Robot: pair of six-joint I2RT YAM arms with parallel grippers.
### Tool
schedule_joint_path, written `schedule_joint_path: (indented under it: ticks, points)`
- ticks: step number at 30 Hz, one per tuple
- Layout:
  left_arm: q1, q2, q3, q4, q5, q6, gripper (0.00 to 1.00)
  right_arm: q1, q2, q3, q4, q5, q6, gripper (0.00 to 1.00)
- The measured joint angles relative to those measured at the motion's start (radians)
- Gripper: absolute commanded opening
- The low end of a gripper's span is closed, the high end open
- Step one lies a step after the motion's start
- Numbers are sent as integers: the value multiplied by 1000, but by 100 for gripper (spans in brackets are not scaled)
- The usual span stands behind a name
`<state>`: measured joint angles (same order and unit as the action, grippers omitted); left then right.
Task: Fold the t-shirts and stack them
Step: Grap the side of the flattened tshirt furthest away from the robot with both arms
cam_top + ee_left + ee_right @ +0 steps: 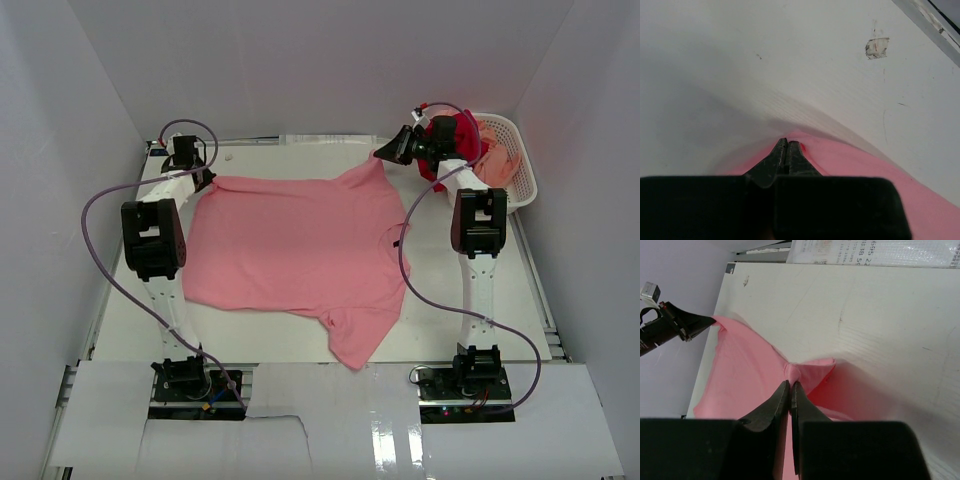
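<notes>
Pink t-shirt [290, 250]: lies spread across the middle of the desk [130, 320]. One sleeve trails toward the near edge, and the two far corners are raised a little.
Left gripper [788, 145]: jaws closed on the far-left corner of the pink t-shirt, with only a sliver of cloth pinched at the tips.
Right gripper [790, 385]: jaws closed on the far-right corner, with the cloth bunched into a small knot at the tips.
Other shirts: the deep red t-shirt [462, 135] and the peach t-shirt [495, 165] are heaped in the white basket [525, 180] at the far right of the desk.
Step, as I judge it: both far corners are held, ready to be carried toward the near edge for the first fold.
Risk, slip: each pinch is shallow, so an uneven or quick pull could free a corner.
Risk, skew: if the arms travel at different rates, the fold would land crooked.
Risk, sleeve: the trailing near sleeve could be trapped under the fold and leave a lump.
Risk, snag: the deep red t-shirt sits just beside the right wrist, though I cannot tell whether they touch. A sweep of the arm might drag it out.
Count, t-shirts: three (one pink, one deep red, one peach).
Count, baskets: one.
Count, grippers: two.
</notes>
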<state>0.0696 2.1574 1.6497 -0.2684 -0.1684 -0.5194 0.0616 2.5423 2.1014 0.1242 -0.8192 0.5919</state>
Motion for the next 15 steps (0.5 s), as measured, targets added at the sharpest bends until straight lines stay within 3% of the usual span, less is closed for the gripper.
schedule_joint_path:
  ticks: [15]
  points:
    - [0,44,146,90,108,90,0,-2,-62,-90,3,-41,-45,8]
